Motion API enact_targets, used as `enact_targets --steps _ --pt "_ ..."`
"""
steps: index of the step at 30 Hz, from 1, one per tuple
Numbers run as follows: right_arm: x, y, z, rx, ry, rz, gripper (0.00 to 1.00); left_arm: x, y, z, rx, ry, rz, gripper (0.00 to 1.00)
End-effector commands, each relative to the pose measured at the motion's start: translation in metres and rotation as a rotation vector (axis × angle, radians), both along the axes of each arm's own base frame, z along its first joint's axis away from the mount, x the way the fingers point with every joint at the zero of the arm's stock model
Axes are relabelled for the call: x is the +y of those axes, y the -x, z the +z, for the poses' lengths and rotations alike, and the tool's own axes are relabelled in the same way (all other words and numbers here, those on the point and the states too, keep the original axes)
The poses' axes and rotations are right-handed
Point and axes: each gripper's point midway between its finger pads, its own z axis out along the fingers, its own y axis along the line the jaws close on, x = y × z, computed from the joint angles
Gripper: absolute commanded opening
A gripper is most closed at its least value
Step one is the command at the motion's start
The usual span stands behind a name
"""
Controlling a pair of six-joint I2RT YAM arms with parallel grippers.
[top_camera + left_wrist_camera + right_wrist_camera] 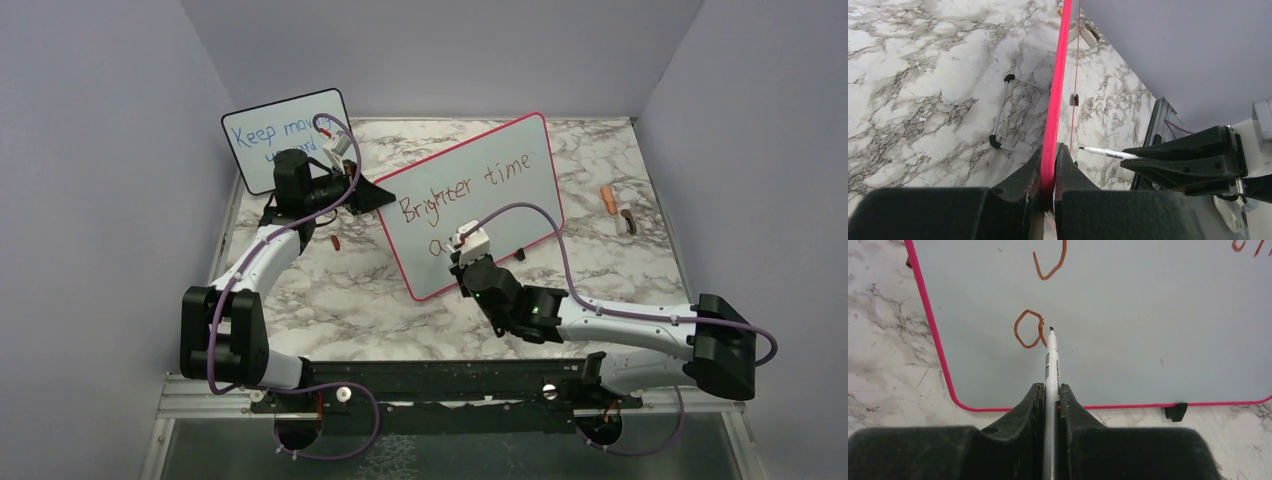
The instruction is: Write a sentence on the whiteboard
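Whiteboard [535, 185], pink-framed: stands mid-frame in the top view on the marble bench [620, 270].

Risk: marker pressure could push or tip it backward if the left hold slips on the thin frame.

Long axis runs lower left to upper right; written face turned toward the lower right.

Sentence [440, 200]: "Brighter time" written, second line begun with "a".

Left gripper [1049, 155]: fingers pinching the board's edge.

Right gripper [1051, 390]: fingers clamped on the marker [1051, 357], tip at the "a".
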Motion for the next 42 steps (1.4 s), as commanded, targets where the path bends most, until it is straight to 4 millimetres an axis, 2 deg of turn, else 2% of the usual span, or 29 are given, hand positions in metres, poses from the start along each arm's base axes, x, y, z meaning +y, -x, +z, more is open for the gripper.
enact_targets --steps 1,10,22,33,42 --pt "0.002 -0.012 0.027 -0.064 -0.072 -0.022 0.01 0.012 -0.012 -0.033 0.046 -0.088 0.102 0.00" --pt "0.010 -0.026 0.034 -0.078 -0.085 -0.015 0.01 0.011 -0.013 -0.033 0.047 -0.088 0.099 0.00" --pt "0.023 -0.030 0.044 -0.090 -0.109 0.022 0.01 0.011 -0.013 -0.034 0.049 -0.088 0.098 0.00" --pt "0.018 -0.034 0.030 -0.061 -0.078 0.001 0.01 0.011 -0.013 -0.033 0.047 -0.087 0.097 0.00" --pt "0.013 -0.025 0.011 0.010 -0.037 0.014 0.01 0.011 -0.012 -0.033 0.047 -0.086 0.095 0.00"
